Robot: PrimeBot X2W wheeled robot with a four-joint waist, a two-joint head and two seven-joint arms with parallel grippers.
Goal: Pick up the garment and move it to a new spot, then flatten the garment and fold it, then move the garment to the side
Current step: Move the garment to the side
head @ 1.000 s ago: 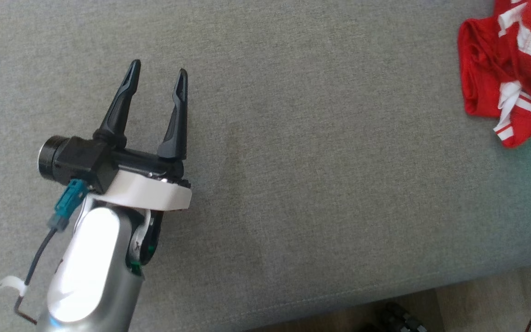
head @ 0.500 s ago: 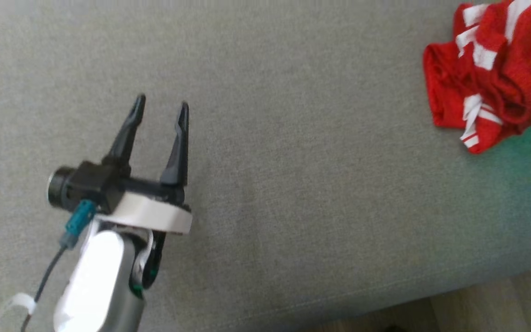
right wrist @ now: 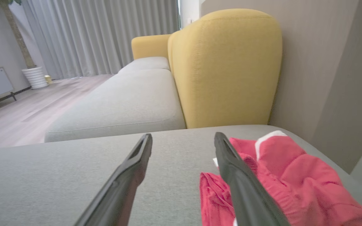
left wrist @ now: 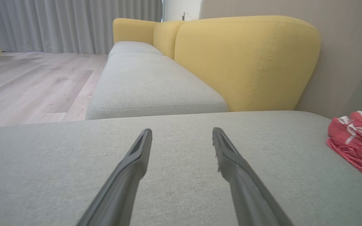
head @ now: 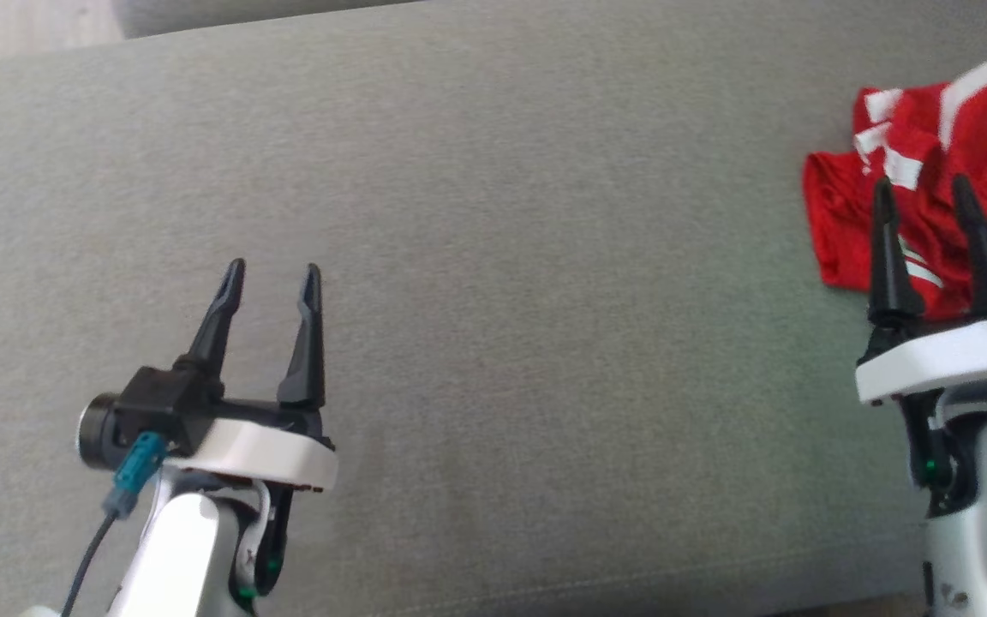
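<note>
A crumpled red garment (head: 930, 197) with white stripes lies bunched at the right end of the grey cushion (head: 545, 300); it also appears as a garment heap (left wrist: 357, 141) at the far right of the left wrist view. My right gripper (head: 924, 184) hovers open at the garment's near edge, its fingers overlapping the cloth, nothing between them. From the right wrist, the garment (right wrist: 278, 175) lies under and right of the right finger (right wrist: 240, 182). My left gripper (head: 272, 274) stands open over bare cushion at the lower left, far from the garment.
A yellow backrest (right wrist: 225, 66) rises beyond the cushion, with a second grey seat (left wrist: 149, 84) to its left. Wooden floor (left wrist: 27, 81), curtains (right wrist: 99, 34) and a white planter (right wrist: 35, 77) lie further off. A grey wall (right wrist: 325, 62) borders the right side.
The head camera has shifted, so the whole picture moved. My right gripper has come into the head view beside the garment. The left gripper stays open.
</note>
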